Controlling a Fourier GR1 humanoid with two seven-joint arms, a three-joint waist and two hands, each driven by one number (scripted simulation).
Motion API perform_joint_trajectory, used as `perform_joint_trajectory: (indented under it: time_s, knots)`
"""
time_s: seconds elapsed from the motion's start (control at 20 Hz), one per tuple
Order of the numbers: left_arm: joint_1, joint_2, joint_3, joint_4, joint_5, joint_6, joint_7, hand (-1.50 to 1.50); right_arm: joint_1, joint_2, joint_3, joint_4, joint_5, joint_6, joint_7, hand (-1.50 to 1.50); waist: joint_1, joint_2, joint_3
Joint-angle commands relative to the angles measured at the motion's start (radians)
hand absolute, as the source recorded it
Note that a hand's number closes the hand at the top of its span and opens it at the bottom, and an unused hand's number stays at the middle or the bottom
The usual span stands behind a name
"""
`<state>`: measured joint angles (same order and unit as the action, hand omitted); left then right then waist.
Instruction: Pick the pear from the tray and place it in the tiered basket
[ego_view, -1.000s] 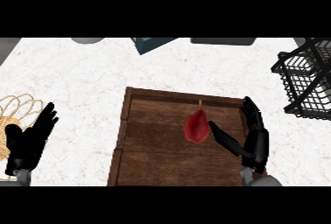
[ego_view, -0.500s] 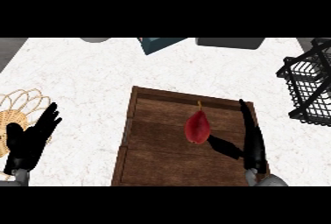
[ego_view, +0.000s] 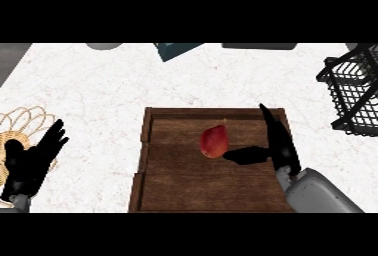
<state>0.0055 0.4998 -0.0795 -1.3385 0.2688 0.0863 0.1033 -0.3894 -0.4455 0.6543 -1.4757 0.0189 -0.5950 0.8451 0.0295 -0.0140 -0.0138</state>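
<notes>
Kitchen worktop from steeply above: white, grey-flecked stone counter (ego_view: 96, 85).
Along the far edge, cropped: a pale grey round shape (ego_view: 103, 45), a teal angular object (ego_view: 176, 49), a dark grey slab (ego_view: 258, 45). Upper left, a grey strip (ego_view: 11, 57) beyond the counter's edge; lower left, a tan wicker basket (ego_view: 22, 122).

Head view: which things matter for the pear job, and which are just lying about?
In the job: pear, wooden tray, black tiered basket, right hand.
Lying about: tan wicker basket, teal object, grey bowl; left hand resting at left.
</notes>
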Motion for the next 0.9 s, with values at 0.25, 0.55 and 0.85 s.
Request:
perform_joint_trajectory:
  time_s: [0.25,0.55,0.85]
  knots:
    - [0.015,-0.007,0.021,0.034,0.002,-0.011,-0.008,0.0,-0.258,0.007,0.043,-0.079,0.028,0.163,0.612,-1.5,-0.03,0.006,0.009]
    - [0.047,0.006,0.035,-0.004,-0.001,-0.018,0.0,0.0,-0.225,0.014,0.027,-0.092,0.039,0.14,0.641,-1.5,-0.033,0.006,0.012]
    - [0.043,0.007,0.044,-0.035,-0.017,0.0,0.03,0.0,-0.155,-0.032,0.004,-0.192,0.003,0.171,0.635,-1.5,-0.041,0.007,0.013]
